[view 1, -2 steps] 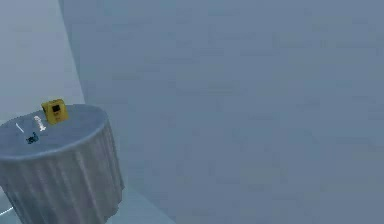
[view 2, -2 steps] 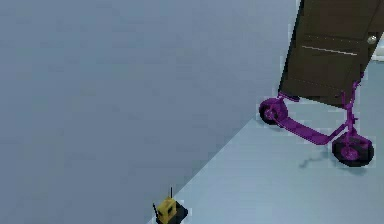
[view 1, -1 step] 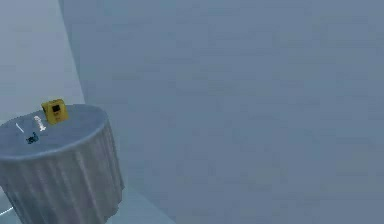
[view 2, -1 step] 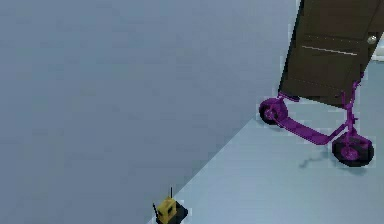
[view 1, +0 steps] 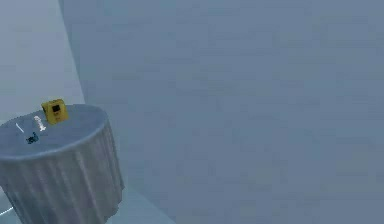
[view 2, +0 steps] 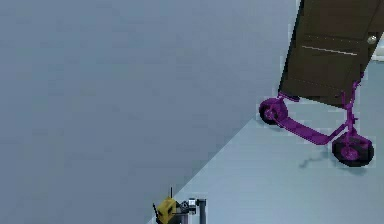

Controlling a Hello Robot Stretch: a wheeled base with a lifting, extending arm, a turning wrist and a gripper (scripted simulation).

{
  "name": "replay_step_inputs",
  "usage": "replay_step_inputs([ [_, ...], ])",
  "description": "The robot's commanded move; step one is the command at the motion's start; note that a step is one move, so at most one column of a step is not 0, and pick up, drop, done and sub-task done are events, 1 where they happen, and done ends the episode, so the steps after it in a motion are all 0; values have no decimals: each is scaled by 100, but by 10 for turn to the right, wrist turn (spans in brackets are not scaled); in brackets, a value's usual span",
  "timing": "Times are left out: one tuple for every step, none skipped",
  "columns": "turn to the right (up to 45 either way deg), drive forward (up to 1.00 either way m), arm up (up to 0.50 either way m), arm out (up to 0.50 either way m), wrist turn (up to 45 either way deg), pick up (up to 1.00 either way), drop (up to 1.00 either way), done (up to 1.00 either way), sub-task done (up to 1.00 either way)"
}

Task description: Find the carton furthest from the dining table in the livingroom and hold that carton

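Carton: a yellow box-shaped carton (view 1: 54, 110) stands upright on the table top, toward its far edge, at the forward view's left.
Markings: a dark square patch shows on the carton's facing side; any print there is too small to read.
Table: a round table draped in a grey pleated cloth (view 1: 75, 175) fills the forward view's lower left, near the pale grey-blue wall (view 1: 240, 90).
Other items on table: a small white object (view 1: 40, 124) stands just beside the carton, and a small dark object (view 1: 32, 140) lies nearer the front edge.
Arm: the far end of the arm (view 2: 193, 212) rises a short way from the arm side view's bottom edge, near the middle, over the pale floor (view 2: 270, 175).
Gripper: the gripper (view 2: 172, 207) lies left of the arm's end, with a thin finger pointing up; the fingers' state cannot be told.
Hold: a small yellow blob (view 2: 163, 211) sits at the gripper; whether it is held cannot be told.
Background: a purple two-wheeled scooter (view 2: 315, 120) stands before a dark brown wooden door (view 2: 325, 55), well apart from the gripper.
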Motion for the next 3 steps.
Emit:
replay_step_inputs([
  [0, 0, 0, 0, 450, 0, 0, 0, 0],
  [0, 0, 0, 0, 450, 0, 0, 0, 0],
  [0, 0, 0, 0, 390, 0, 0, 0, 0],
])
